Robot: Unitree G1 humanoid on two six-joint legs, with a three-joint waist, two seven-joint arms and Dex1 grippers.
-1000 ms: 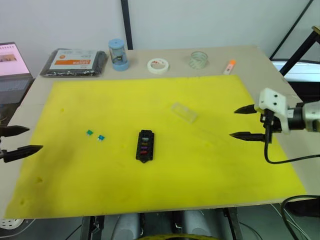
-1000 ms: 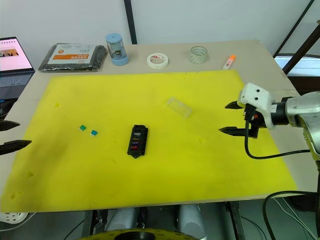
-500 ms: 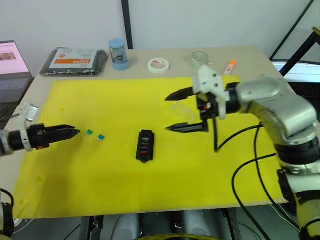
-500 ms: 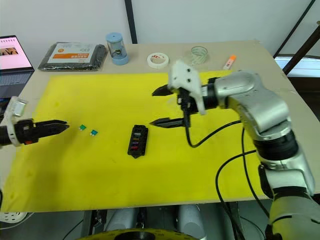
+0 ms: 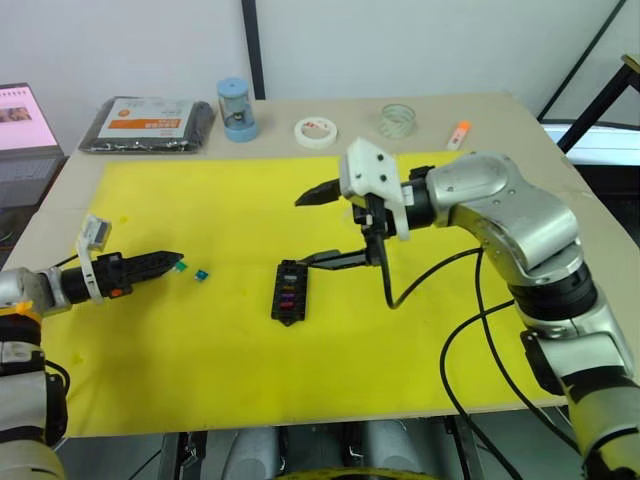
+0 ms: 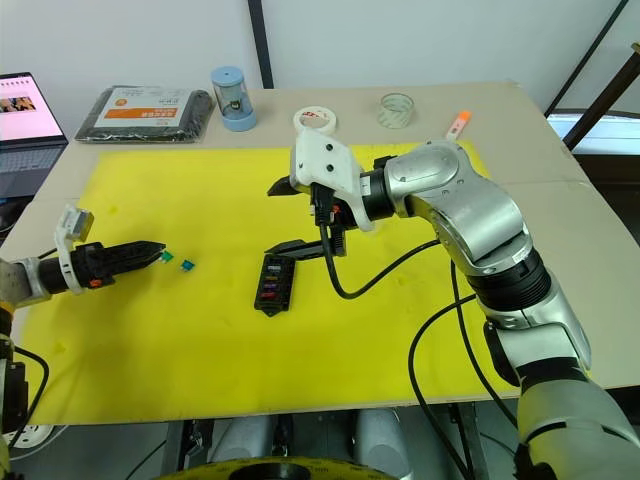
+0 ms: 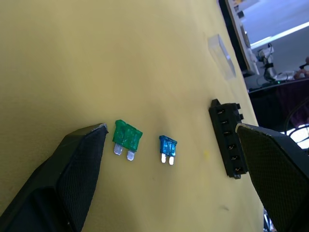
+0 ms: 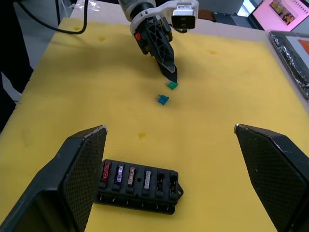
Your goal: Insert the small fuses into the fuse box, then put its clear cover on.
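The fuse box [image 5: 290, 292] lay mid-mat on the yellow mat [image 5: 200, 360], four fuses seated in its slots. The right pincer [image 5: 318, 228] hovered released just above it. Left of the box lay a green fuse [image 7: 127, 137] and a blue fuse [image 7: 167, 145]; the left pincer [image 7: 169, 140], spread wide, had just reached the green one.

Left gripper [image 5: 172, 262]: advanced right, now at green fuse [image 5: 181, 266]. Right gripper [image 5: 315, 228]: moved left, open above fuse box [image 5: 289, 291].
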